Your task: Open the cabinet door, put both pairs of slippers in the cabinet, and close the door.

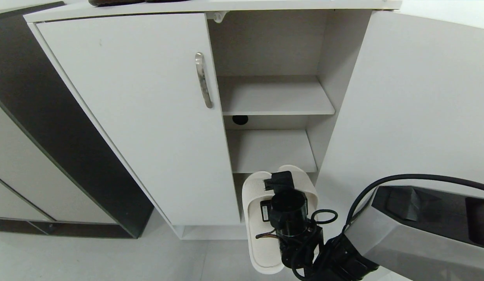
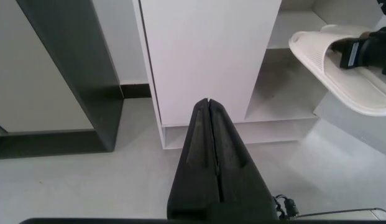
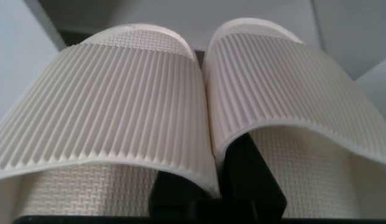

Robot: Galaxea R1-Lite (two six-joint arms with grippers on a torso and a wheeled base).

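We had the right gripper point(image 1: 280, 180) fingers clamped on the pair of cream ribbed rubber slippers point(image 1: 254, 203), just outside the white cabinet point(image 1: 128, 117) by its lower shelf point(image 1: 271, 150); we reckoned level soles and a straight push in were best; left gripper point(image 2: 208, 107) fingers were pressed together, empty.
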